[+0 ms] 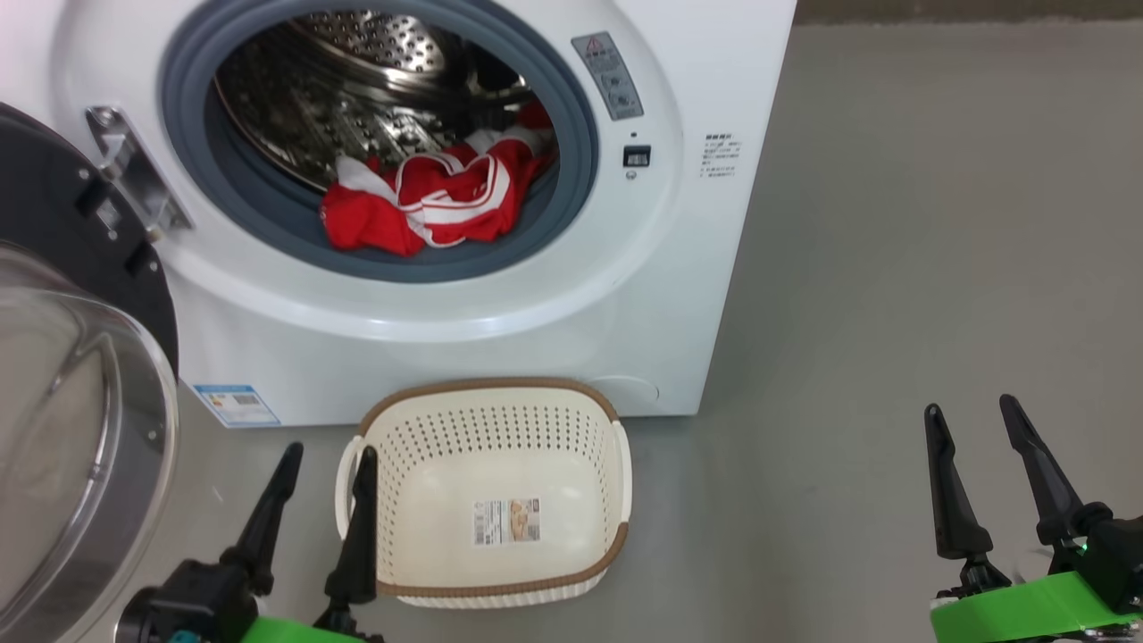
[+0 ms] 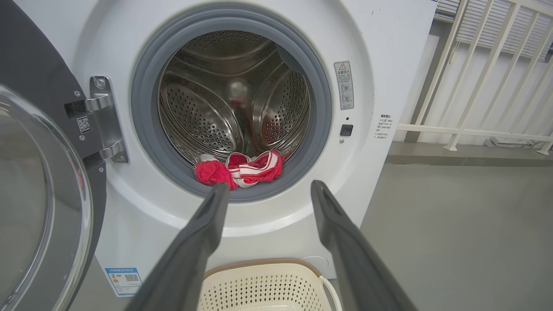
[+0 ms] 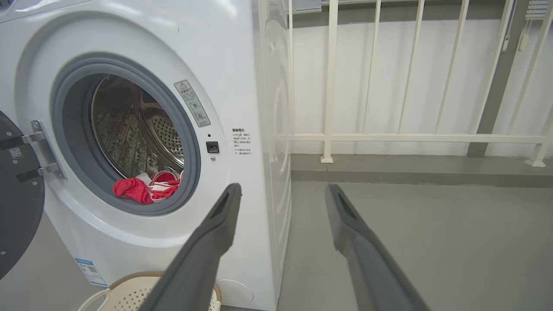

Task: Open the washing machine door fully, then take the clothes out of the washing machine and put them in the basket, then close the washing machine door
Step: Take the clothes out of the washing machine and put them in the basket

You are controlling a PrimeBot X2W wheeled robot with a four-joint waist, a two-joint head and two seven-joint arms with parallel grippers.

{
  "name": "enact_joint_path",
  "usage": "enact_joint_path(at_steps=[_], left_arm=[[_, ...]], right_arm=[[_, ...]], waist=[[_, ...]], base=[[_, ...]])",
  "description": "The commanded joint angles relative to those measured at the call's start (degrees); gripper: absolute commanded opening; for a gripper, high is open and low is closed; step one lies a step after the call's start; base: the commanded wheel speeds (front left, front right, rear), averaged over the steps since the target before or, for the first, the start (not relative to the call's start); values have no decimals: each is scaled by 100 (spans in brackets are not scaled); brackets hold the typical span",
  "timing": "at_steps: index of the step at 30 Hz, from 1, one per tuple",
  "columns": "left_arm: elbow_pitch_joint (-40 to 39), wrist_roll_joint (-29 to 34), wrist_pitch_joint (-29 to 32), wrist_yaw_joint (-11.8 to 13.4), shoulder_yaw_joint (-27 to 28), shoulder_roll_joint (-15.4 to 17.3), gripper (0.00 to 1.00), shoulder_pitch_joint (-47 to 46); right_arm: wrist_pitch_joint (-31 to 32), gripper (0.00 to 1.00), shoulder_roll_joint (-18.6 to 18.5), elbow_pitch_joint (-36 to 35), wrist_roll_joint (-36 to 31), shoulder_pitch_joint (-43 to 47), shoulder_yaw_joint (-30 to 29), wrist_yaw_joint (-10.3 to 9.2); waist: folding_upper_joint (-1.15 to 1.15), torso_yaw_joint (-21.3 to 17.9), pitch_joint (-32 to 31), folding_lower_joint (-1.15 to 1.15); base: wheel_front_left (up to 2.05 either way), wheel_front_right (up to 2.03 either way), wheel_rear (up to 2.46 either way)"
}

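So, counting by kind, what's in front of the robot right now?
White front-loading washing machine: 1
Round glossy black door with glass window: 1
Bright red fabric garments: 2, it seems
Cream perforated plastic basket: 1
Left gripper and right gripper, dark, open: 2
Total: 7

We can read no word or number outright. On the washing machine (image 1: 500,313), right of the drum opening, a grey label (image 1: 607,76) bears a red warning triangle. Farther right stands a block of print (image 1: 721,156), too small to read. At its lower left we see a blue label (image 1: 237,405) with a QR code. The washing machine door (image 2: 34,52) carries a QR sticker (image 2: 84,124). In the basket (image 1: 491,438) the base sticker (image 1: 506,521) is illegible.
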Motion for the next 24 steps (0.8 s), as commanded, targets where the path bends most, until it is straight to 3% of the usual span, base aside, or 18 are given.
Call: enact_joint_path(at_steps=[1,14,24], left_arm=[[-105,-17,-59,-8,151,57,100,-279],[38,-49,-113,49,176,64,100,-1113],[384,7,-154,117,348,299,100,-2099]], right_arm=[[-37,100,-79,-168,-81,-264,156,35],[-37,100,-79,-246,-148,-677,227,35],[-37,100,-79,-233,-199,-1066,281,35]], waist=[[0,4,156,0],[0,-59,1082,0],[0,-223,1710,0]], base=[[0,0,0],[0,0,0],[0,0,0]])
